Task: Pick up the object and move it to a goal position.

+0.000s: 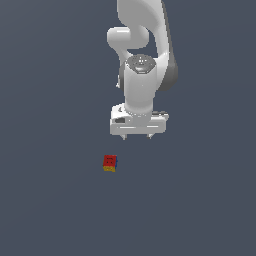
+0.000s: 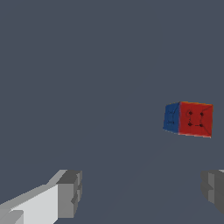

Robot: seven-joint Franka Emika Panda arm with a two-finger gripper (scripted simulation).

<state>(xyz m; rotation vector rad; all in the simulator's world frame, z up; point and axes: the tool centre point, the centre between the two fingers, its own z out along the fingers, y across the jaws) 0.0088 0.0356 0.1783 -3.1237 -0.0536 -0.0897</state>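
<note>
The object [image 1: 109, 163] is a tiny cube with a red dotted top and a yellow side, lying on the dark grey floor. In the wrist view the object [image 2: 189, 119] shows its red dotted face and a blue side. My gripper [image 1: 137, 137] hangs above the floor, up and toward the exterior view's right of the cube, and apart from it. Its fingers [image 2: 70, 192] stand wide apart with nothing between them, so my gripper [image 2: 142, 190] is open. The cube lies outside the gap between the fingers.
The white arm [image 1: 142, 55] rises behind the gripper to the frame's upper edge. The plain dark grey floor [image 1: 50, 200] fills the surroundings; no other object or goal marker shows.
</note>
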